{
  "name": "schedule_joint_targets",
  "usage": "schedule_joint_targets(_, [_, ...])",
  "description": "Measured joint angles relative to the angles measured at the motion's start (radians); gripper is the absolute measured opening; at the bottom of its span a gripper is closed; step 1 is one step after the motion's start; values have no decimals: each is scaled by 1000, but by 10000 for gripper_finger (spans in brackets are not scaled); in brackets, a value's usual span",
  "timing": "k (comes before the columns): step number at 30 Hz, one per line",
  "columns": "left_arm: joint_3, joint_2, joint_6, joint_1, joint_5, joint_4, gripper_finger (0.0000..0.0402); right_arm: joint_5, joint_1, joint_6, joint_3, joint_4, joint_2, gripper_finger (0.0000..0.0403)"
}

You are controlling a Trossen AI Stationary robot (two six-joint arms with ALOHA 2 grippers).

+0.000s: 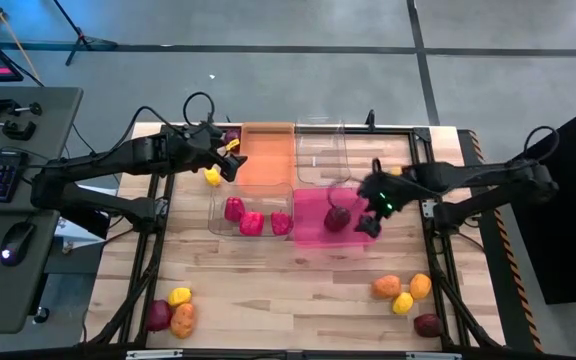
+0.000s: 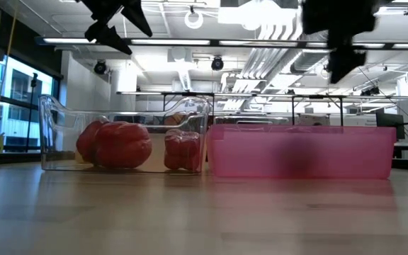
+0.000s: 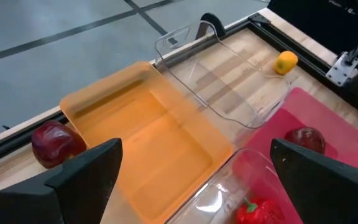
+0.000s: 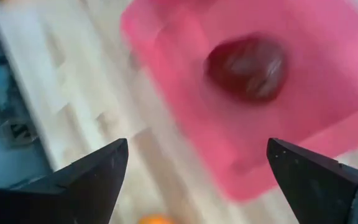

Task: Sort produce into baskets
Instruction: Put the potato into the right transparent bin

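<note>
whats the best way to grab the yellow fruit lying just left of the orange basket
Take the yellow fruit across its rounded middle, coming straight down from above. It lies alone on the bare table, just outside the orange basket, so the fingers should straddle it parallel to that wall, leaving room on both sides. The left end effector hangs open close by and is probably best placed.

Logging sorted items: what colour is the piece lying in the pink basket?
Dark maroon: the round piece in the pink basket, best seen in the high view.
</note>
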Motion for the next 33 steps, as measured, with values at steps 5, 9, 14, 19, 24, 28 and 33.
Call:
schedule_joint_targets(5, [0, 0, 9, 0, 0, 5, 395, 42, 189, 220, -54, 20, -72, 373])
schedule_joint_targets(9, [0, 0, 10, 0, 0, 5, 395, 78, 315, 481, -65, -4, -84, 373])
schedule_joint_targets(14, [0, 0, 9, 0, -1, 5, 395, 67, 437, 525, -66, -46, -83, 374])
schedule_joint_targets(19, [0, 0, 9, 0, -1, 5, 395, 91, 503, 457, -76, -66, -44, 374])
schedule_joint_targets(24, [0, 0, 9, 0, -1, 5, 395, 56, 531, 378, -89, -57, 29, 374])
schedule_joint_targets(28, [0, 0, 9, 0, -1, 5, 395, 52, 569, 262, -89, -21, 97, 374])
schedule_joint_targets(33, [1, 0, 9, 0, 3, 4, 395, 79, 654, 150, -89, 21, 179, 374])
